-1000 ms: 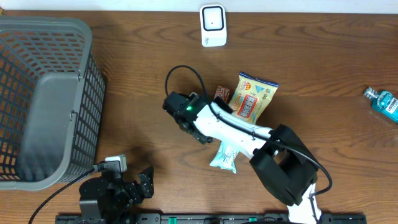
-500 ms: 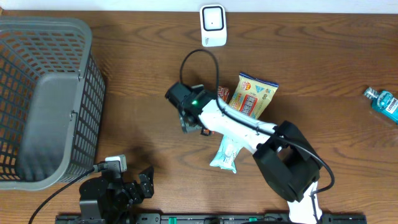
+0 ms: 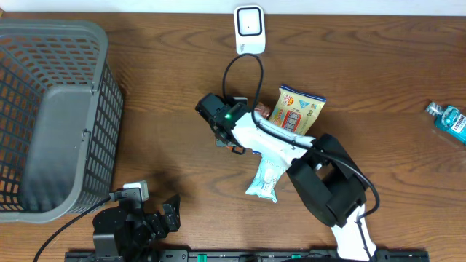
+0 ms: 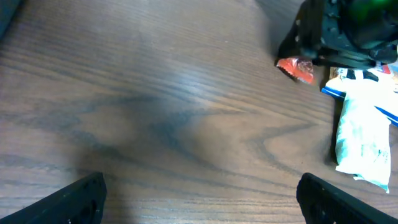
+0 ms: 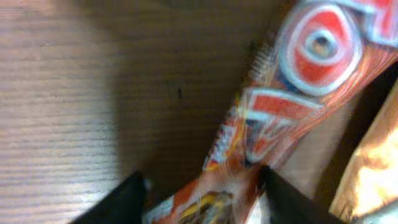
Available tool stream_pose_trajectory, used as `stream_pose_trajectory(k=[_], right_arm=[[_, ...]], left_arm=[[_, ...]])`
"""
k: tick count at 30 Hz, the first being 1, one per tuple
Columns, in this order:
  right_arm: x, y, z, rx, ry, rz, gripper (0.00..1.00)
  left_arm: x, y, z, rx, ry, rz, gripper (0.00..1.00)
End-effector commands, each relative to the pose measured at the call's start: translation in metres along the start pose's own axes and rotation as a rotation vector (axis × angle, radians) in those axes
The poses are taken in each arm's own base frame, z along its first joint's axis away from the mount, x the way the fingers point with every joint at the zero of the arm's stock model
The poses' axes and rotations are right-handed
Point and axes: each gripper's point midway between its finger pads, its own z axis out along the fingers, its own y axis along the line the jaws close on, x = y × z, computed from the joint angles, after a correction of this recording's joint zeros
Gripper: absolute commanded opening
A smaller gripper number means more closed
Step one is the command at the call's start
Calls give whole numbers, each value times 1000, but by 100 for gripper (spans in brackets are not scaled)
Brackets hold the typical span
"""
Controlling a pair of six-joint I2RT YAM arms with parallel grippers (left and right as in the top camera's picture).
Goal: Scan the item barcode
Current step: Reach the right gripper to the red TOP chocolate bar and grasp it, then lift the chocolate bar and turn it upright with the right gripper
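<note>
The brown wooden desk (image 3: 378, 80) fills the overhead view, and the biggest thing on it is a grey mesh basket (image 3: 109, 109) at the left edge. Next in size is the right arm (image 3: 277, 145), which reaches from the near edge diagonally toward the middle, its white link passing over the packets there. The left arm (image 3: 138, 222) sits folded low at the near edge, just beside the basket's corner. Near the centre lies a yellow snack bag (image 3: 295, 113), tilted, with a pale blue-and-white packet (image 3: 263, 178) just below it and partly under the right arm. A white scanner (image 3: 249, 29) stands at the far edge of the desk, well apart from the bags. A blue bottle (image 3: 451, 120) lies at the right edge, cut off by the frame. The item in play is a red-and-orange wrapper (image 5: 273, 118), lying on the desk just left of the yellow bag, under the right wrist. The right pincer (image 5: 202, 193) has a dark finger on each side of the wrapper's lower end, at a middling gap; I cannot tell whether they are pressing it yet. The left pincer (image 4: 205, 199) stands wide, with nothing between its tips, above bare wood and well short of the wrapper.
</note>
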Motion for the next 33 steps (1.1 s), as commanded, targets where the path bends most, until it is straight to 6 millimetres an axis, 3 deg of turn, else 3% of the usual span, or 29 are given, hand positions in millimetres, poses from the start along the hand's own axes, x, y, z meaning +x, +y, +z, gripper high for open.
stream_pose_trajectory(k=[1, 2, 5, 8, 11, 15, 17, 24, 30, 33], right_arm=[[31, -4, 28, -9, 160, 8, 16], [35, 1, 26, -41, 190, 4, 1], [42, 22, 10, -203, 307, -33, 1], [39, 35, -20, -381, 428, -38, 1], [29, 47, -81, -679, 600, 6, 2], [3, 41, -152, -1022, 769, 128, 2], [-14, 31, -179, -1175, 824, 180, 1], [-45, 5, -217, -1434, 923, 285, 1], [-36, -2, -222, -1371, 1051, 415, 1], [-34, -6, -223, -1415, 978, 355, 1]], left_arm=[[4, -1, 1, 8, 15, -13, 98], [4, -1, 1, 8, 15, -13, 98], [4, -1, 1, 8, 15, -13, 98], [4, -1, 1, 8, 16, -13, 98], [4, -1, 1, 8, 15, -13, 98], [4, -1, 1, 8, 15, -13, 98], [4, -1, 1, 8, 15, -13, 98], [4, -1, 1, 8, 15, -13, 98], [4, -1, 1, 8, 15, -13, 98], [4, -1, 1, 8, 15, -13, 98]])
